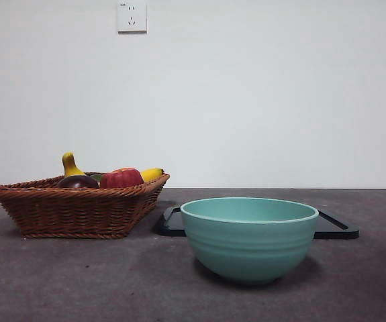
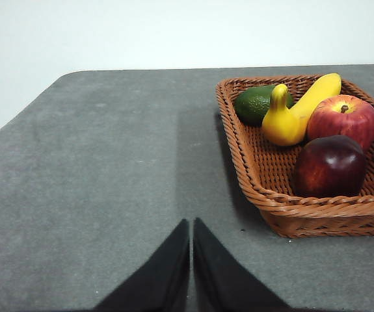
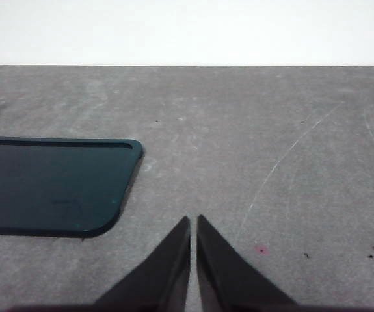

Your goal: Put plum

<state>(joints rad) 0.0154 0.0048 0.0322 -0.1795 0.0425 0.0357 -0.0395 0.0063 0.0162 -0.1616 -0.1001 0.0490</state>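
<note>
The plum (image 2: 330,166) is a glossy dark maroon fruit lying in the near corner of a brown wicker basket (image 2: 258,170); in the front view the plum (image 1: 78,182) peeks just over the basket (image 1: 78,208) rim at the left. My left gripper (image 2: 191,224) is shut and empty over bare grey table, well apart from the basket. My right gripper (image 3: 194,221) is shut and empty too, over the table beside a dark tray (image 3: 50,185). Neither arm shows in the front view.
The basket also holds a red apple (image 2: 343,118), a yellow gourd (image 2: 282,120), a banana (image 2: 317,94) and a green avocado (image 2: 258,103). A teal bowl (image 1: 249,236) stands at the front centre, with the flat dark tray (image 1: 337,227) behind it.
</note>
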